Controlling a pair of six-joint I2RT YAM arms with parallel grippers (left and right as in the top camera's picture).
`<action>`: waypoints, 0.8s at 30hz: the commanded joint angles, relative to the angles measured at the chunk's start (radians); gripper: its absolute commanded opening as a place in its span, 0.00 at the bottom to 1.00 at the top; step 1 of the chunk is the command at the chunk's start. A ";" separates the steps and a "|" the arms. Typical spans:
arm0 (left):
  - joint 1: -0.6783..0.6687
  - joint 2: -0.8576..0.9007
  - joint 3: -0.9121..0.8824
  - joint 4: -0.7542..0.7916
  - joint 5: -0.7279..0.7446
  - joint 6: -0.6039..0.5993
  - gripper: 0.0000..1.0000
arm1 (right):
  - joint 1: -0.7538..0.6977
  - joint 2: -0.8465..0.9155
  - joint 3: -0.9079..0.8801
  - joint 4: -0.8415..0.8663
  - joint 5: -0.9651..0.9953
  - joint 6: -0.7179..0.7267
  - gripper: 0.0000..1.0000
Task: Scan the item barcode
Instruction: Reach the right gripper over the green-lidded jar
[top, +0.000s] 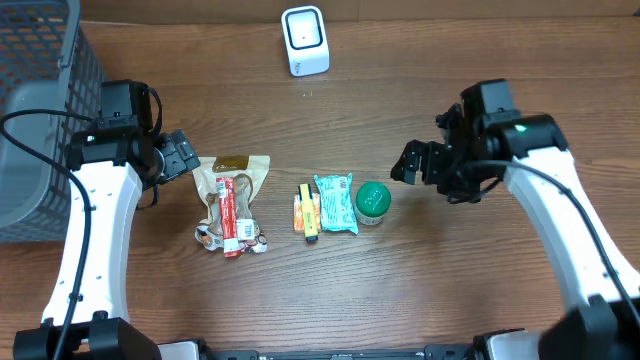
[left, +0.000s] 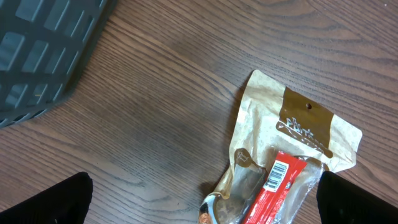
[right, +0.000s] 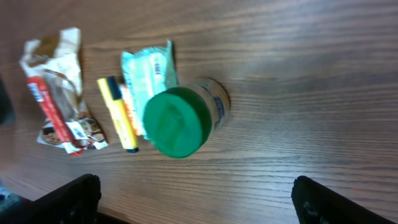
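- The worktop (top: 450, 290) is laid out with a row of items across the middle, and the white scanner (top: 304, 40) is parked at the 12 o'clock edge.
- Which item is meant to be scanned can't be told, so both ends of the row are covered here.
- Left claw (top: 188, 157): wide open, nothing held. The tan pouch (top: 235, 172) is found just beside it at 3 o'clock, long axis running 12 to 6.
- Right claw (top: 400, 168): also spread fully, empty. The green-lidded jar (top: 373, 200) is placed near it at roughly 8 o'clock, standing upright.
- The red snack bar (top: 228, 210) is laid over the pouch along the same 12-to-6 line.
- A barcode (left: 280, 174) is shown face up on that bar, but the right arm is probably the better bet.
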 joint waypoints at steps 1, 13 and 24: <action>0.002 0.006 -0.004 -0.002 -0.010 0.004 1.00 | 0.006 0.043 0.029 0.009 -0.013 0.024 0.99; 0.002 0.006 -0.004 -0.002 -0.010 0.004 1.00 | 0.157 0.087 0.029 0.060 0.225 0.226 0.94; 0.002 0.006 -0.004 -0.002 -0.010 0.004 1.00 | 0.316 0.094 0.023 0.131 0.348 0.311 0.94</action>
